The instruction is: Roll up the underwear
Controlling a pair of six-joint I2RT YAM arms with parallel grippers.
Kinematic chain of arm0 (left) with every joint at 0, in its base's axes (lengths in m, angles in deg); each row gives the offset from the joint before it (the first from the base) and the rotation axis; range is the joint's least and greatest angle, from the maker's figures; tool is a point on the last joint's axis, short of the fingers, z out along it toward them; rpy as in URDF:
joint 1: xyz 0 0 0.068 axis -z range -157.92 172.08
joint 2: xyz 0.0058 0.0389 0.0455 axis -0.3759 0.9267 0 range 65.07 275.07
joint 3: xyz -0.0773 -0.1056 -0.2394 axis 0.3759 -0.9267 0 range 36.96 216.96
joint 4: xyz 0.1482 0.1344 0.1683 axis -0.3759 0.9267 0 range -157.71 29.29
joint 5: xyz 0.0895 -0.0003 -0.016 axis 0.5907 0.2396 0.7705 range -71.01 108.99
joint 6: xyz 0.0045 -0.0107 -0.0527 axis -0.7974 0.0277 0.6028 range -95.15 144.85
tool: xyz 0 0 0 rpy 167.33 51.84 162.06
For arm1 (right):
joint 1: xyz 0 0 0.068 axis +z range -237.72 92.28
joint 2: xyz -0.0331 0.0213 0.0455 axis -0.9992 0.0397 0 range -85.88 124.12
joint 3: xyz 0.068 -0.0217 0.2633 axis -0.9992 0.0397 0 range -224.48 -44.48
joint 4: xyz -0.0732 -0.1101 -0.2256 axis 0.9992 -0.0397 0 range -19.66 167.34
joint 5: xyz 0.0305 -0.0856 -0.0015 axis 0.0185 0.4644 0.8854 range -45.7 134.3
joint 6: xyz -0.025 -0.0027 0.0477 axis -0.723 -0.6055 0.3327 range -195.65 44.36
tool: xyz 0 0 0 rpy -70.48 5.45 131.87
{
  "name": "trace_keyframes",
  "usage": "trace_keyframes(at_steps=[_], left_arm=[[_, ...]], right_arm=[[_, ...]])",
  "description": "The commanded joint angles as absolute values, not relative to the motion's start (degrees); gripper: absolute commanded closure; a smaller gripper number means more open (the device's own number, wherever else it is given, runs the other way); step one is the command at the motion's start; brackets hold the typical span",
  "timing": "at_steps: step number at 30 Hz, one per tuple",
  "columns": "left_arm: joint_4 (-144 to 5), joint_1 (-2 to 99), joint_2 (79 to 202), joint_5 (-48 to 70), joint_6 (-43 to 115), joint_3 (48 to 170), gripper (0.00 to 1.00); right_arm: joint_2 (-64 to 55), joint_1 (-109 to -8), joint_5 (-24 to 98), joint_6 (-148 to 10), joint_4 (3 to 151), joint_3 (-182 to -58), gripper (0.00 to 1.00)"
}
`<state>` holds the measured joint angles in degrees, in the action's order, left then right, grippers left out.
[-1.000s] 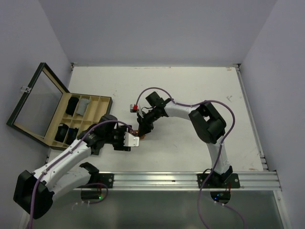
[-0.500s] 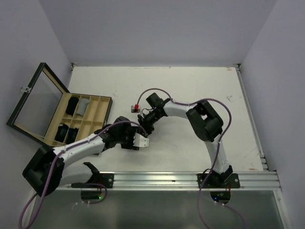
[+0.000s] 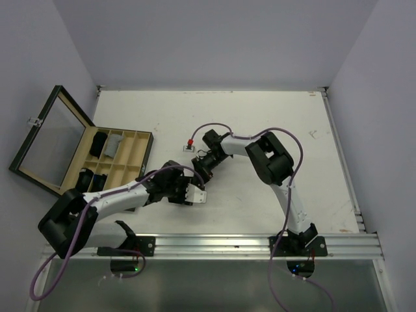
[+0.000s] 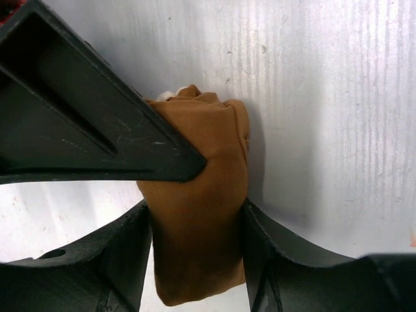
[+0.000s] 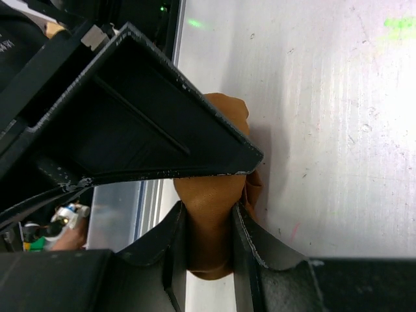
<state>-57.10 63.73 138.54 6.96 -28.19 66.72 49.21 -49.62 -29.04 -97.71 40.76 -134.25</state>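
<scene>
White surface (image 3: 260,117), wooden box (image 3: 127,156) at its left edge. My arms meet left of centre, toward near edge: left arm (image 3: 117,198) laid low, stretched rightward; right arm (image 3: 273,162) folded back on itself, wrist turned toward left one. My left gripper (image 4: 198,260) grasping underwear (image 4: 198,214), jaws fairly wide; right gripper (image 5: 208,250) pinching same orange-brown bundle tighter. Cloth soft, light, springy (likely to unroll if let go). Best held across middle of roll, not by loose end.
</scene>
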Motion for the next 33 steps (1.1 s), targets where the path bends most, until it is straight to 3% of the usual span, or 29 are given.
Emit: trace_keyframes(at_steps=[1, 3, 7, 9, 10, 11, 13, 14, 15, 16, 19, 27, 33], left_arm=[[-60.06, 63.91, 141.18, 7.57, -28.33, 66.32, 0.44], [-59.19, 64.0, 141.79, 7.3, -28.07, 66.93, 0.52], [-55.24, 64.0, 144.6, 5.29, -27.36, 69.56, 0.79], [-51.2, 64.0, 145.4, 3.79, -26.4, 70.8, 0.87], [-49.71, 64.0, 146.36, 2.57, -26.22, 72.02, 0.97], [-47.69, 64.0, 146.63, 2.38, -25.43, 72.55, 1.0], [-46.45, 64.0, 146.63, 2.38, -24.38, 73.43, 1.0], [-44.79, 63.57, 146.63, 1.94, -23.94, 73.96, 1.0], [-43.99, 63.13, 146.54, 1.68, -23.5, 74.92, 1.0], [-43.2, 62.51, 146.37, 0.72, -22.97, 75.54, 1.0], [-41.08, 58.65, 146.11, -1.3, -19.64, 78.62, 1.0], [-38.53, 38.97, 143.82, -12.03, -7.6, 90.21, 1.0], [-41.16, 27.36, 144.34, -9.51, 2.15, 95.84, 1.0]], right_arm=[[56.59, -48.44, -14.5, -100.96, 35.69, -132.45, 1.0], [57.38, -48.44, -14.85, -101.66, 34.29, -133.07, 1.0], [57.12, -48.44, -14.94, -102.45, 33.05, -133.25, 1.0], [55.99, -48.7, -14.24, -102.19, 32.69, -133.77, 0.82], [55.46, -49.48, -13.98, -101.4, 32.61, -134.21, 0.75], [55.1, -50.1, -13.45, -101.14, 31.21, -135.95, 0.62], [53.52, -53.25, -13.18, -99.39, 30.32, -137.9, 0.44], [52.65, -54.57, -13.18, -98.77, 30.23, -139.3, 0.25], [51.51, -55.89, -12.66, -98.15, 30.23, -140.01, 0.22], [49.41, -58.69, -12.31, -97.19, 30.23, -140.8, 0.09], [43.53, -63.79, -10.12, -94.47, 31.37, -142.56, 0.01], [28.74, -70.93, -4.48, -92.61, 37.35, -137.21, 0.01], [24.43, -72.17, -4.48, -92.08, 39.28, -132.11, 0.01]])
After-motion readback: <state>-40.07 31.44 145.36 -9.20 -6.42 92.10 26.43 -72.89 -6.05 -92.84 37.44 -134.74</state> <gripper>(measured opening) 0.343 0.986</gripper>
